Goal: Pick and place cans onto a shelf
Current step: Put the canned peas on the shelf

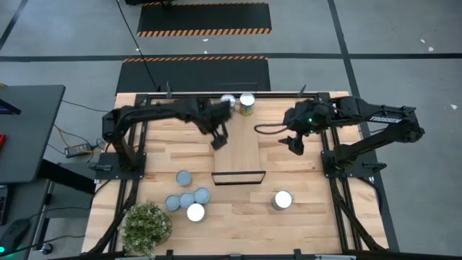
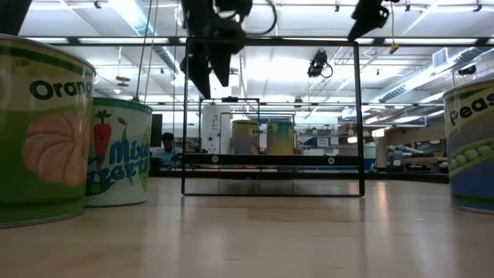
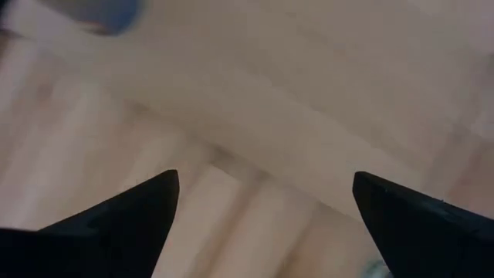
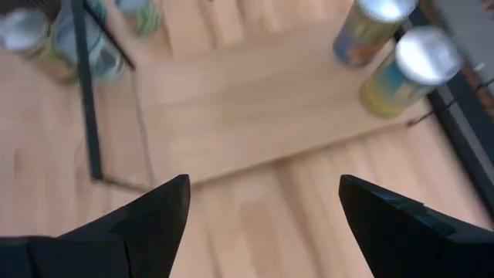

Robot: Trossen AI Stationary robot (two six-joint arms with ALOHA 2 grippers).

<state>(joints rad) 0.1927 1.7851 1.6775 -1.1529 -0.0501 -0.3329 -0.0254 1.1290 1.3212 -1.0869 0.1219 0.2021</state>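
Note:
The shelf [image 1: 240, 152] is a smooth light-wood board lying on the table's middle, with its black frame [image 1: 238, 178] at the near end. Two cans [image 1: 247, 104] [image 1: 228, 101] stand upright on its far end; they also show in the right wrist view [image 4: 407, 68] [image 4: 367, 25]. Several more cans stand on the table near the left front [image 1: 188, 200], and one stands at the right front [image 1: 282, 200]. My left gripper [image 1: 219, 139] hovers open and empty over the shelf's left edge [image 3: 266, 185]. My right gripper [image 1: 294, 144] hovers open and empty just right of the shelf [image 4: 265, 185].
A bushy potted plant [image 1: 146, 227] stands at the table's front left corner. In the low view, large cans stand close at the left [image 2: 38, 131] [image 2: 116, 158] and at the right [image 2: 472, 147]. A black rail [image 1: 216, 94] runs along the table's far edge.

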